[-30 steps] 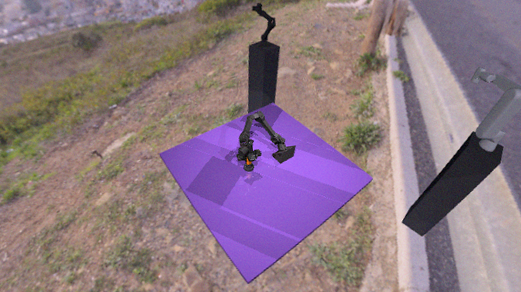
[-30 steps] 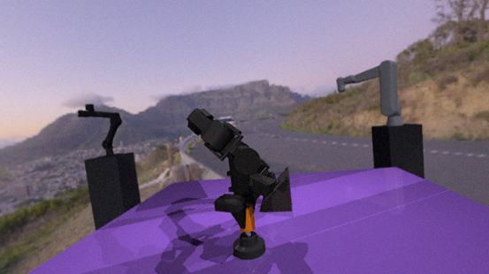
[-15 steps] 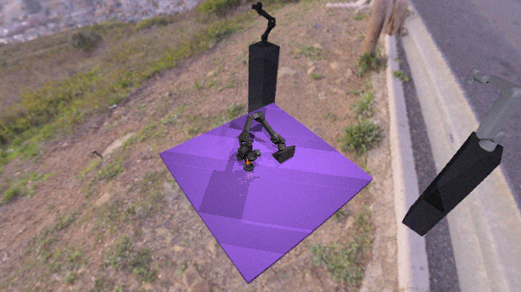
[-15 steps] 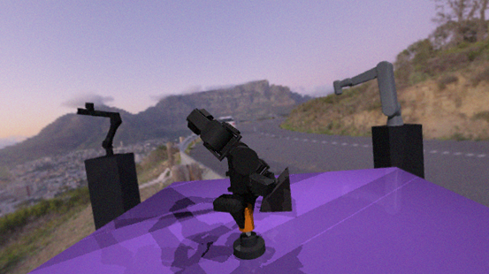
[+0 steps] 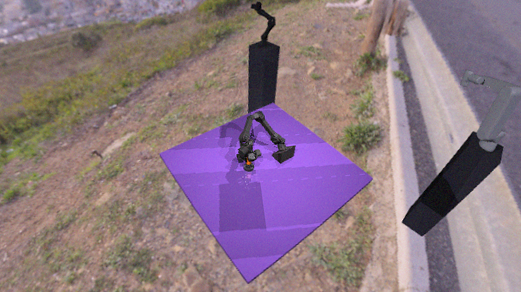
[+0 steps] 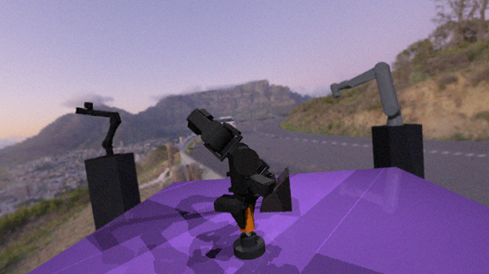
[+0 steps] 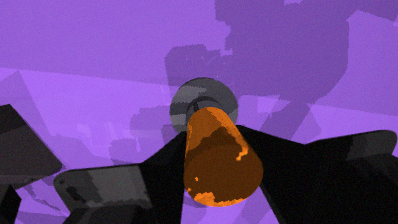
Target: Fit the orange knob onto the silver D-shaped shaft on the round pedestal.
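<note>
The orange knob (image 5: 249, 163) (image 6: 249, 222) (image 7: 215, 122) is held above the round dark pedestal (image 5: 248, 169) (image 6: 249, 249) (image 7: 181, 100). A small piece of the silver shaft (image 6: 248, 234) shows between the knob's lower end and the pedestal in the exterior view. The knob looks roughly upright there, perhaps slightly tilted. My gripper (image 6: 248, 219) (image 7: 210, 133) is shut on the knob, one black finger on each side in the wrist view. The knob's underside, its hole and both flat sides are hidden. Whether the shaft's tip is inside the hole cannot be told.
The arm's base (image 5: 285, 154) (image 6: 281, 195) stands on the purple table (image 5: 297, 197) (image 6: 395, 239) beside the pedestal. A black arm on a dark block (image 5: 263, 75) (image 6: 111, 187) and a grey arm on another block (image 5: 452, 186) (image 6: 399, 148) stand beyond the table's edges. Shadows cross the table.
</note>
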{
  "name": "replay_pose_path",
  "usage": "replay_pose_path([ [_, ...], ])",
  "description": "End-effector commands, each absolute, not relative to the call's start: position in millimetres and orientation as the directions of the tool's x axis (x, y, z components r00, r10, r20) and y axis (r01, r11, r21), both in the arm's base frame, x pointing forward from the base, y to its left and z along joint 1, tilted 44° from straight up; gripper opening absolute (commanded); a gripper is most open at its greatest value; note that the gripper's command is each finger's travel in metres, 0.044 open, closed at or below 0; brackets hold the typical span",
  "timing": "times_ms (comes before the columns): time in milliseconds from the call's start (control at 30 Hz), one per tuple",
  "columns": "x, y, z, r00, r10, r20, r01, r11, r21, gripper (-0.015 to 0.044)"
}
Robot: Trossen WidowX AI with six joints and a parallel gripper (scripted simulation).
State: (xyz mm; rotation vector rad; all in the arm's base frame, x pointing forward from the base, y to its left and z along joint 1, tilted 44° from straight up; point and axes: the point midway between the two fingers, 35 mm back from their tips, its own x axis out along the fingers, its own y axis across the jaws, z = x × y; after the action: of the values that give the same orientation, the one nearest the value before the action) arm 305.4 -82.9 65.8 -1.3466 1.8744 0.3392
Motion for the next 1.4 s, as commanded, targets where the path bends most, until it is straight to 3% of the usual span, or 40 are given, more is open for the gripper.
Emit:
replay_pose_path([
  [0, 303.5, -80.3, 68.3, -0.128, -0.678, -0.723, -0.890, 0.400, -0.218, 0.0000],
  [367, 305.7, -80.4, 69.4, -0.128, -0.678, -0.723, -0.780, 0.520, -0.350, 0.0000],
  [1367, 306.0, -81.0, 69.7, -0.128, -0.679, -0.723, -0.780, 0.520, -0.350, 0.0000],
])
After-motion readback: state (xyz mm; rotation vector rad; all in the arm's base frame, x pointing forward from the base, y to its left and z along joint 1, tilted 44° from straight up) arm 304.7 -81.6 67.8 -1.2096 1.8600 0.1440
